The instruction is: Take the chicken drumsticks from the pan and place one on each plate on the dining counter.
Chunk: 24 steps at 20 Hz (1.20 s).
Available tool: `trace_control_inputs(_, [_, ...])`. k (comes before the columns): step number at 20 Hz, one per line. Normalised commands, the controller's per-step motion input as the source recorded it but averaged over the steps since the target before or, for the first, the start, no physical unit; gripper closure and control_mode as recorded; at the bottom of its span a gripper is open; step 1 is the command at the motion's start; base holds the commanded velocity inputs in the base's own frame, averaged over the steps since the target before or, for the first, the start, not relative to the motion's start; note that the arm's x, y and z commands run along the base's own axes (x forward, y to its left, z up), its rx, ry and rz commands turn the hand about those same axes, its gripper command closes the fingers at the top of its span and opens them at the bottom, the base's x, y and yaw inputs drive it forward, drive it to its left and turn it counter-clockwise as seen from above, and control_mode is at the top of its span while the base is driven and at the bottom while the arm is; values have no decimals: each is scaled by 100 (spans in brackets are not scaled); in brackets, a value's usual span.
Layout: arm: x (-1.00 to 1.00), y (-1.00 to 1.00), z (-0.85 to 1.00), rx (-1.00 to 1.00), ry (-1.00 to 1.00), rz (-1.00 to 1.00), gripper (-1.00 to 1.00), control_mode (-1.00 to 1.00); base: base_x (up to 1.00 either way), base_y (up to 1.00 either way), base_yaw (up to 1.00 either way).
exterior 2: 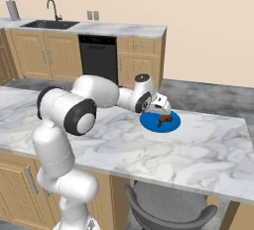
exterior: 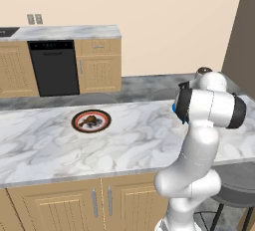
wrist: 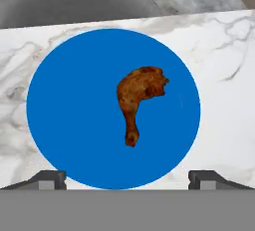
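Observation:
A blue plate (wrist: 69,110) lies on the white marble dining counter (exterior 2: 198,149), with one brown chicken drumstick (wrist: 137,95) resting on it, right of centre. My gripper (wrist: 127,182) hovers just above the plate's near edge, open, its fingertips (wrist: 47,180) spread wide and nothing between them. From the right base view the gripper (exterior 2: 161,107) hangs over the blue plate (exterior 2: 149,123) and the drumstick (exterior 2: 165,120). Further left along the counter (exterior: 149,140), a dark-rimmed plate (exterior: 75,121) carries another drumstick (exterior: 89,122). The pan is out of view.
A grey stool (exterior 2: 168,204) stands under the counter's near edge by my base. Beyond the counter run oak cabinets with a black dishwasher (exterior: 54,68) and a sink (exterior 2: 49,24). A wall edge rises at the far right (exterior: 241,26).

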Motion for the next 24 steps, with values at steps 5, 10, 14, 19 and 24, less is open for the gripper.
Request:
trace_control_inputs(5, [-49,19,100,-15,0,30,-100,-100,0,0,0])
trace_control_inputs(10, [-75,1,100,-8,1,27,-100,-100,0,0,0])
trace_control_inputs(14, [-100,24,100,-1,27,24,-100,-100,0,0,0])
trace_control_inputs(19, [-100,80,38,1,36,19,-100,-100,0,0,0])
trace_control_inputs(24, [-100,100,-75,1,6,14,-100,-100,0,0,0])
